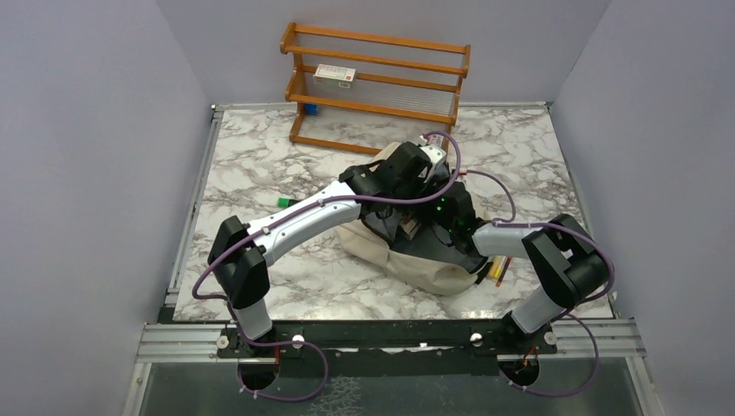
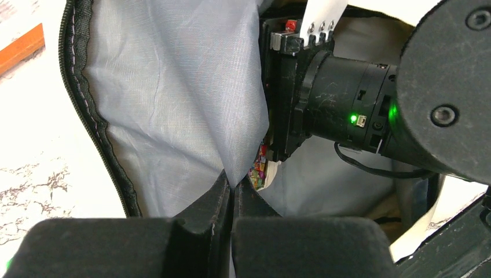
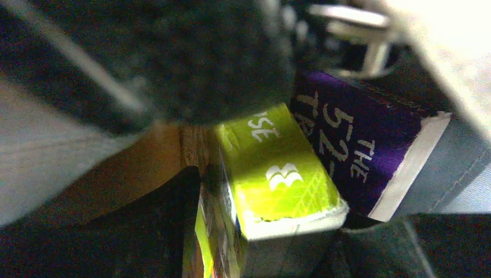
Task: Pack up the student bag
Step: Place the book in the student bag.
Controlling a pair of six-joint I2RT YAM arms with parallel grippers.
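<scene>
Small green item lies on the bench, left of the left claw. Left claw is closed tight, pinching a fold of the bag's grey lining, which is drawn up taut. The bag is slumped on the bench, right under both claws. Right claw, just right of the left one, is down inside the bag; its jaws are open; can't tell just how far, or whether they're moving. Close in front of it are a green book and a purple book, touching on the green one's right.
</scene>
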